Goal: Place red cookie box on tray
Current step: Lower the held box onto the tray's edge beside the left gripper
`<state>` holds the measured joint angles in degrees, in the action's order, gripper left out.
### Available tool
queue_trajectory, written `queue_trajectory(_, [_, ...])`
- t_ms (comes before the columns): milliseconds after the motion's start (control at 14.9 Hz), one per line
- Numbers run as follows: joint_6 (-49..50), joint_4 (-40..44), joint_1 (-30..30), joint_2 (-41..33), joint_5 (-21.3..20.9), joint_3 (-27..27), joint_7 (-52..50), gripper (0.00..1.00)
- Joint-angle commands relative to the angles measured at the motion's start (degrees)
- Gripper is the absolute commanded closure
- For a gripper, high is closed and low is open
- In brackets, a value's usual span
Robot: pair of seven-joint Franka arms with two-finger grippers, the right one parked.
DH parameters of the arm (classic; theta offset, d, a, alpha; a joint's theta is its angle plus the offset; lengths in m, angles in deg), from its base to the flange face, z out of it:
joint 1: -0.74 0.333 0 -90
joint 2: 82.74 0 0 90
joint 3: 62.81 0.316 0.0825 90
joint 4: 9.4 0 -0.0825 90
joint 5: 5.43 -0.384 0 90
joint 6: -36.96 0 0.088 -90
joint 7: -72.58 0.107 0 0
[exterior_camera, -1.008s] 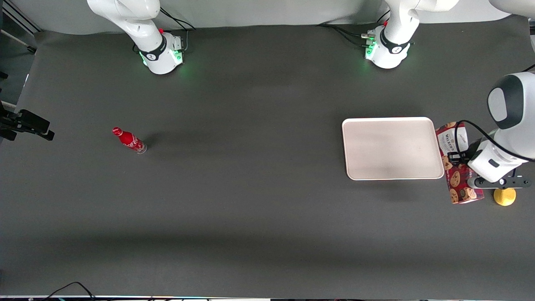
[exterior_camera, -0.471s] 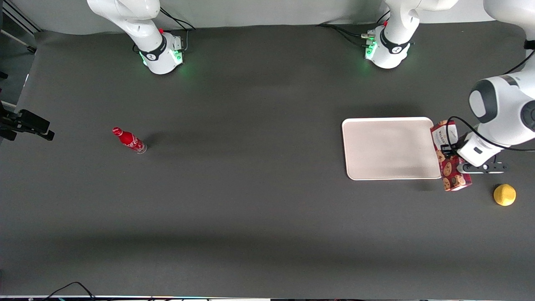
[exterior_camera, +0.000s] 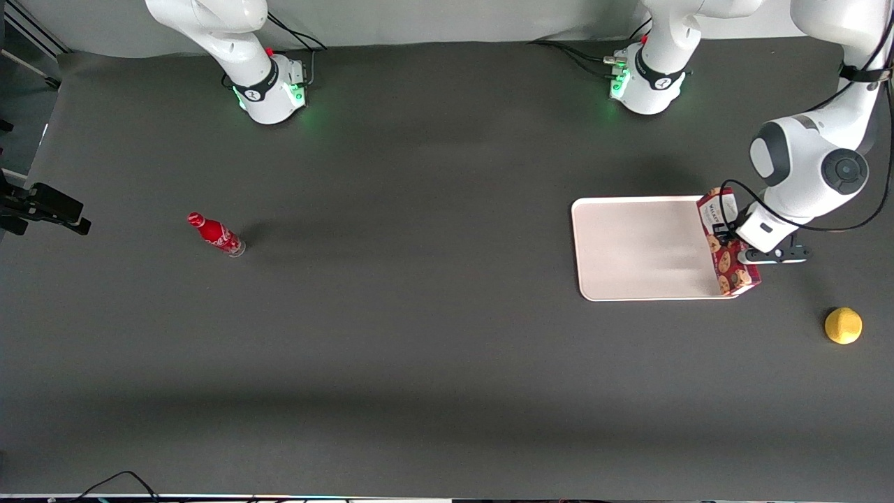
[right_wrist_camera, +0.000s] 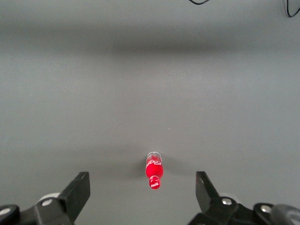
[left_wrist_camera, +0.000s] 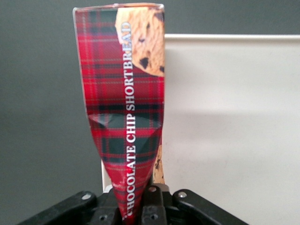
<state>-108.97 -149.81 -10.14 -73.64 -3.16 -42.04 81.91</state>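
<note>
Dark grey bench [exterior_camera: 419,349]. At the frame's right, my pincer [exterior_camera: 733,246] clamps the red cookie box [exterior_camera: 725,244], carrying it lifted over the cream tray [exterior_camera: 642,248]'s edge, ready to set down.

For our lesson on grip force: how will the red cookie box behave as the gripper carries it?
Red cookie box looks dented where the gripper pinches it: likely thin, crushable card. Held near its middle over the tray edge, it may sag or swing.

Your left arm [exterior_camera: 810,168] is glossy white with dark-grey joint caps, black cable looped above its black end effector [exterior_camera: 742,246], green-lit base
</note>
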Motion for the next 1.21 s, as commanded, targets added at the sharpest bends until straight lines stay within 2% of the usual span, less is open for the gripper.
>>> queue_trajectory(0, [-2.2, -4.0, 0.5, -2.8, 0.9, -0.3, 0.8, 1.0])
queue_trajectory(269, [-3.7, -4.0, 0.4, -2.1, 0.9, -0.3, 0.8, 1.0])
queue_trajectory(336, [-3.7, -3.9, 0.4, -2.0, 0.9, -0.3, 0.9, 0.92])
queue_trajectory(471, [-3.7, -3.9, 0.5, -1.9, 0.9, -0.3, 0.9, 0.55])
queue_trajectory(605, [-3.7, -3.9, 0.4, -1.9, 1.0, -0.3, 0.9, 0.41])
queue_trajectory(739, [-3.7, -3.9, 0.5, -2.0, 1.0, -0.3, 0.9, 0.0])
queue_trajectory(1143, [-2.4, -2.6, 0.4, -3.7, 1.0, -0.4, 0.9, 0.0])
